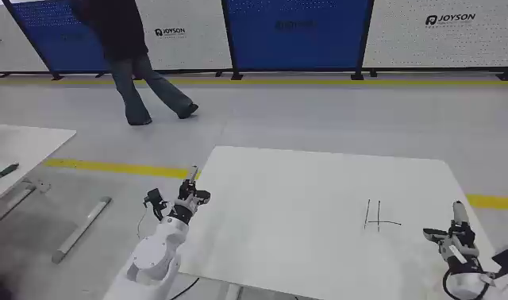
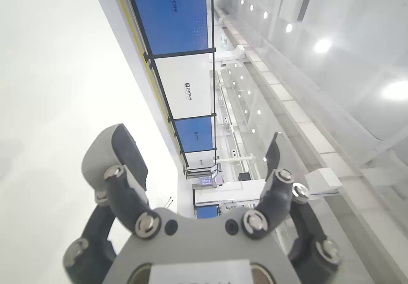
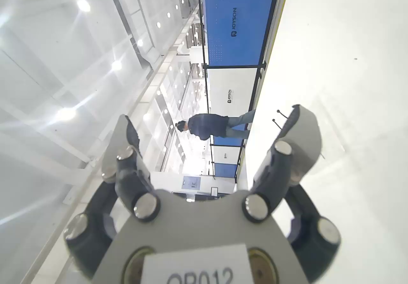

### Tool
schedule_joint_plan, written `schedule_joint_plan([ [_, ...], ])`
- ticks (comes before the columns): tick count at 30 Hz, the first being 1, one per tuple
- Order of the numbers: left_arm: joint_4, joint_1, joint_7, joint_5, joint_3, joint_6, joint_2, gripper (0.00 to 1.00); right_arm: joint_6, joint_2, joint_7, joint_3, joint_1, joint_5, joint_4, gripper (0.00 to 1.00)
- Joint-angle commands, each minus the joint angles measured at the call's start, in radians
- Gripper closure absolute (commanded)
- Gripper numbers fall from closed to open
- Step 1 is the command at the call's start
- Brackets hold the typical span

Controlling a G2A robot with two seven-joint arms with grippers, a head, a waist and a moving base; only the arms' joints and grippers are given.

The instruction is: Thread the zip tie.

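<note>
On the bench (image 1: 278,221), zip ties (image 1: 373,215) lie: light, springy; probably pinch mid-strap. Jaws apart, empty: left gripper (image 2: 199,141), right gripper (image 3: 212,121).

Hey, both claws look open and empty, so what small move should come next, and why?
Probably ease the right claw toward the zip ties. They lie untouched on the table, much nearer it than the left claw, and it is open and empty.
</note>
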State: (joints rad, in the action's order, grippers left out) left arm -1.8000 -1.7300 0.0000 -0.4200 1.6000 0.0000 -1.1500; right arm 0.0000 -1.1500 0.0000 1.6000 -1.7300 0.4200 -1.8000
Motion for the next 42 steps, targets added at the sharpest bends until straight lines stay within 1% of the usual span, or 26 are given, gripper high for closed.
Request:
schedule_joint_plan([
  [1, 0.0, 0.0, 0.0, 0.0, 0.0, 0.0, 0.0, 0.0, 0.0, 0.0, 0.0, 0.0, 0.0, 0.0, 0.0, 0.22],
  [2, 0.0, 0.0, 0.0, 0.0, 0.0, 0.0, 0.0, 0.0, 0.0, 0.0, 0.0, 0.0, 0.0, 0.0, 0.0, 0.0],
  [3, 0.0, 0.0, 0.0, 0.0, 0.0, 0.0, 0.0, 0.0, 0.0, 0.0, 0.0, 0.0, 0.0, 0.0, 0.0, 0.22],
  [4, 0.0, 0.0, 0.0, 0.0, 0.0, 0.0, 0.0, 0.0, 0.001, 0.0, 0.011, -0.001, 0.001, -0.002, -0.001, 0.0],
  [7, 0.0, 0.0, 0.0, 0.0, 0.0, 0.0, 0.0, 0.0, 0.012, 0.008, 0.106, 0.025, 0.012, -0.043, 0.004, 0.0],
  [11, 0.0, 0.0, 0.0, 0.0, 0.0, 0.0, 0.0, 0.0, 0.043, 0.019, 0.252, 0.075, 0.025, -0.047, -0.005, 0.0],
  [13, 0.0, 0.0, 0.0, 0.0, 0.0, 0.0, 0.0, 0.0, 0.061, 0.026, 0.358, 0.099, 0.036, -0.045, -0.007, 0.0],
  [14, 0.0, 0.0, 0.0, 0.0, 0.0, 0.0, 0.0, 0.0, 0.091, 0.032, 0.437, 0.111, 0.048, -0.038, 0.001, 0.0],
  [15, 0.0, 0.0, 0.0, 0.0, 0.0, 0.0, 0.0, 0.0, 0.134, 0.038, 0.522, 0.117, 0.068, -0.038, 0.014, 0.0],
  [16, 0.0, 0.0, 0.0, 0.0, 0.0, 0.0, 0.0, 0.0, 0.168, 0.045, 0.584, 0.13, 0.097, -0.043, 0.038, 0.0],
  [17, 0.0, 0.0, 0.0, 0.0, 0.0, 0.0, 0.0, 0.0, 0.202, 0.049, 0.6, 0.144, 0.132, -0.046, 0.072, 0.0],
  [27, 0.0, 0.0, 0.0, 0.0, 0.0, 0.0, 0.0, 0.0, 0.202, 0.049, 0.6, 0.144, 0.132, -0.046, 0.072, 0.0],
  [28, 0.0, 0.0, 0.0, 0.0, 0.0, 0.0, 0.0, 0.0, 0.203, 0.05, 0.612, 0.142, 0.135, -0.049, 0.072, 0.0],
  [30, 0.0, 0.0, 0.0, 0.0, 0.0, 0.0, 0.0, 0.0, 0.223, 0.06, 0.726, 0.158, 0.179, -0.048, 0.111, 0.0],
  [31, 0.0, 0.0, 0.0, 0.0, 0.0, 0.0, 0.0, 0.0, 0.238, 0.068, 0.778, 0.18, 0.216, -0.052, 0.147, 0.0],
  [32, 0.0, 0.0, 0.0, 0.0, 0.0, 0.0, 0.0, 0.0, 0.238, 0.072, 0.803, 0.192, 0.241, -0.056, 0.165, 0.0],
  [34, 0.0, 0.0, 0.0, 0.0, 0.0, 0.0, 0.0, 0.0, 0.242, 0.085, 0.901, 0.208, 0.288, -0.071, 0.205, 0.0],
  [35, 0.0, 0.0, 0.0, 0.0, 0.0, 0.0, 0.0, 0.0, 0.248, 0.089, 0.929, 0.215, 0.307, -0.074, 0.225, 0.0],
  [37, 0.0, 0.0, 0.0, 0.0, 0.0, 0.0, 0.0, 0.0, 0.272, 0.1, 1.016, 0.199, 0.349, -0.114, 0.266, 0.0],
  [38, 0.0, 0.0, 0.0, 0.0, 0.0, 0.0, 0.0, 0.0, 0.287, 0.104, 1.026, 0.184, 0.383, -0.139, 0.302, 0.0],
  [39, 0.0, 0.0, 0.0, 0.0, 0.0, 0.0, 0.0, 0.0, 0.284, 0.107, 1.048, 0.158, 0.405, -0.182, 0.32, 0.0],
  [40, 0.0, 0.0, 0.0, 0.0, 0.0, 0.0, 0.0, 0.0, 0.283, 0.109, 1.063, 0.14, 0.43, -0.2, 0.356, 0.0],
  [41, 0.0, 0.0, 0.0, 0.0, 0.0, 0.0, 0.0, 0.0, 0.29, 0.11, 1.054, 0.122, 0.466, -0.215, 0.406, 0.0],
  [42, 0.0, 0.0, 0.0, 0.0, 0.0, 0.0, 0.0, 0.0, 0.287, 0.112, 1.075, 0.096, 0.487, -0.238, 0.431, 0.0],
])
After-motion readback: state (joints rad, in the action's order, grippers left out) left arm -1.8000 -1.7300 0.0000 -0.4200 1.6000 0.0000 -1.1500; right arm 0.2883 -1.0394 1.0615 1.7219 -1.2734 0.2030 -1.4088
